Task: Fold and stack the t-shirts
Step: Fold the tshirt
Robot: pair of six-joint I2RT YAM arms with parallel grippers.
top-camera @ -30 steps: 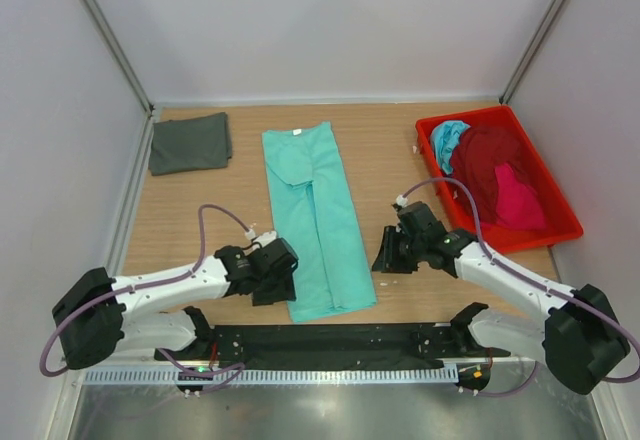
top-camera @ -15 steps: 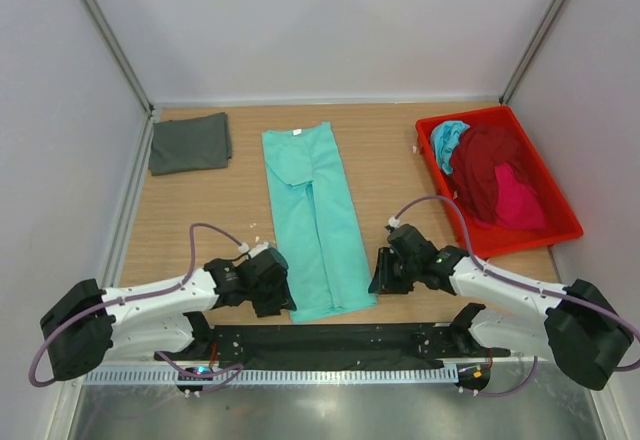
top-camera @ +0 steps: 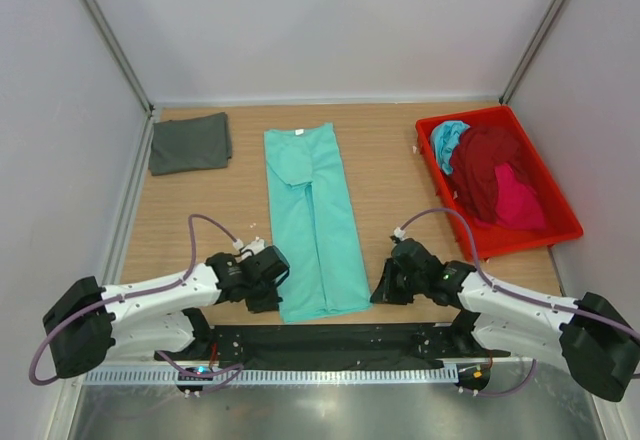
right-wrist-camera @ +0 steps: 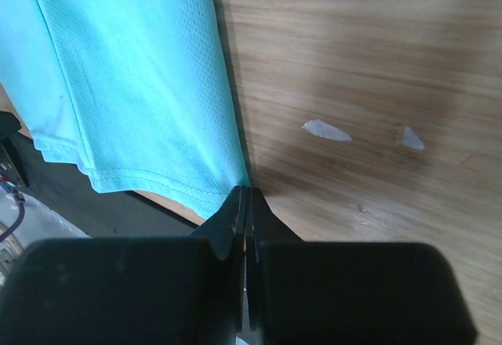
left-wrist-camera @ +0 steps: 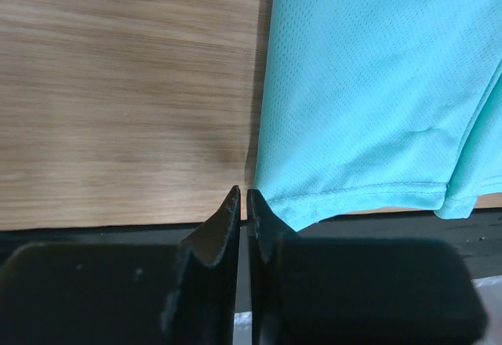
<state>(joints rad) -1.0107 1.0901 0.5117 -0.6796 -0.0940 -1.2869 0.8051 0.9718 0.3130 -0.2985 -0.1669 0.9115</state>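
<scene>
At the far left corner of the table [top-camera: 390, 160] lay the dark grey t-shirt [top-camera: 190, 143], folded into a flat square. Close to the near edge, the left gripper [left-wrist-camera: 241, 202] stood tips-down at the near left corner of the mint green t-shirt [top-camera: 315, 220]. Its fingers were pressed together with only a hairline between them, and no cloth was caught there. The mint green t-shirt ran as a long narrow strip down the middle of the tabletop, collar toward the far edge and hem just at the near edge. At its near right corner the right gripper [right-wrist-camera: 245, 196] sat the same way, fingers closed tight against the edge of the hem. By the right edge stood the red tray [top-camera: 465, 114], holding the turquoise t-shirt [top-camera: 447, 138], the maroon t-shirt [top-camera: 490, 165] and the pink t-shirt [top-camera: 518, 200] in a loose heap.
</scene>
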